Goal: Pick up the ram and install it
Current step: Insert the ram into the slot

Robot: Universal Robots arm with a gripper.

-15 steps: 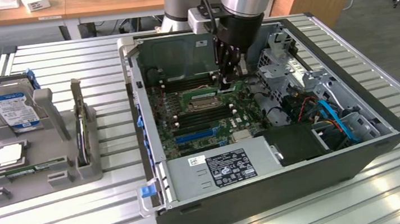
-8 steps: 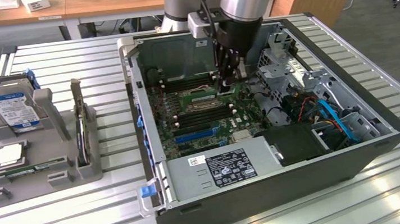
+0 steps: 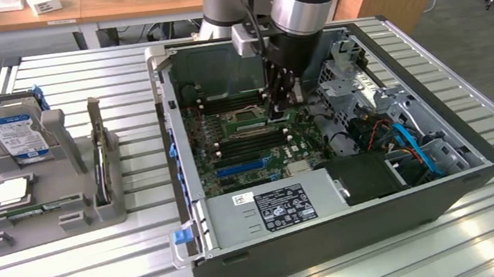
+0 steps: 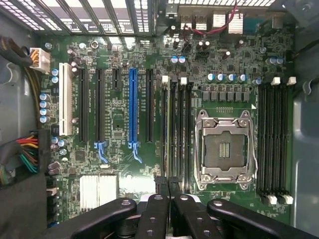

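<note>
Gripper point(image 3: 279, 110) inside open computer case point(image 3: 352, 238) — fingers point(image 4: 158, 209) pinched together, above memory slots point(image 4: 182, 129), ram point(image 4: 167, 129) perhaps edge-on beneath

- A computer case point(image 3: 333, 240) lies open on a slatted table point(image 3: 103, 267), towards the exterior view's right.
- A parts holder point(image 3: 56, 181) sits on the table at the exterior view's left, apart from the case.
- A hard drive point(image 3: 15, 133) stands upright at the holder's back, with a processor chip point(image 3: 13, 191) flat in front of it.
- A motherboard point(image 3: 228, 140) lies inside the case, behind the power supply point(image 3: 279, 208).
- The gripper point(image 3: 279, 110) reaches into the case, over memory slots point(image 4: 177, 129) beside the processor socket point(image 4: 223, 149).
</note>
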